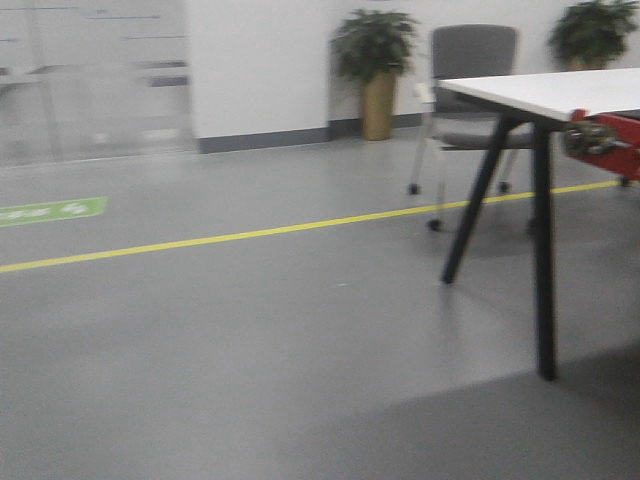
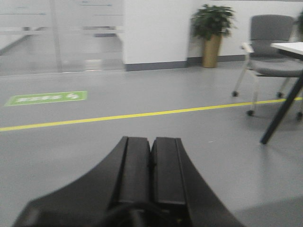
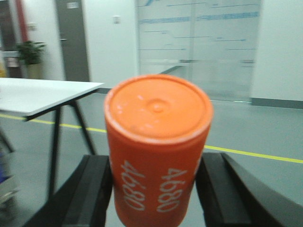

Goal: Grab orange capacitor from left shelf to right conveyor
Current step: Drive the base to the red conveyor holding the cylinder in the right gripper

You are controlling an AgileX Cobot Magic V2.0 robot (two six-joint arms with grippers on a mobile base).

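R jaws: part open, clamped on orange capacitor, one black finger each side of its body. Cap upright, "4680" running vertically, flat top twd cam. Held in air, right of white table and nearer cam than it (R wrist view). L jaws: pressed together, no gap, nothing between. Front view: grey chair behind table, potted plant left of chair by wall. Yellow floor line passes under table. Frames blurred.

Orange capacitor: smooth, matt plastic. Left pincer: matt black. Floor: smooth grey, faint sheen. Counter: smooth white top.
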